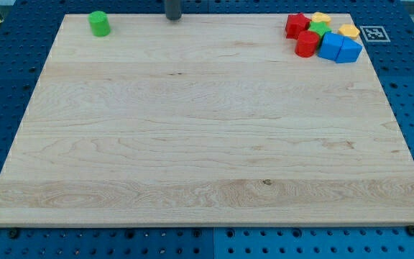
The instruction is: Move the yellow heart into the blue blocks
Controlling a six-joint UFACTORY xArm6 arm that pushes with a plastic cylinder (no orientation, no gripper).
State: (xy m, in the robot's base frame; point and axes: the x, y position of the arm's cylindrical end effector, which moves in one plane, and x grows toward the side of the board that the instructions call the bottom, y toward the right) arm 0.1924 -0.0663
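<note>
Several blocks crowd the board's top right corner. Two blue blocks sit side by side at the cluster's lower right. A yellow block touches the blue ones from above; another yellow block lies at the cluster's top. I cannot tell which of the two is the heart. Beside them is a green block, and at the cluster's left are a red block and a red cylinder. My tip is at the view's top centre, far left of the cluster, touching no block.
A green cylinder stands alone near the board's top left corner. The wooden board lies on a blue perforated table. A black and white marker tag sits just off the board's top right corner.
</note>
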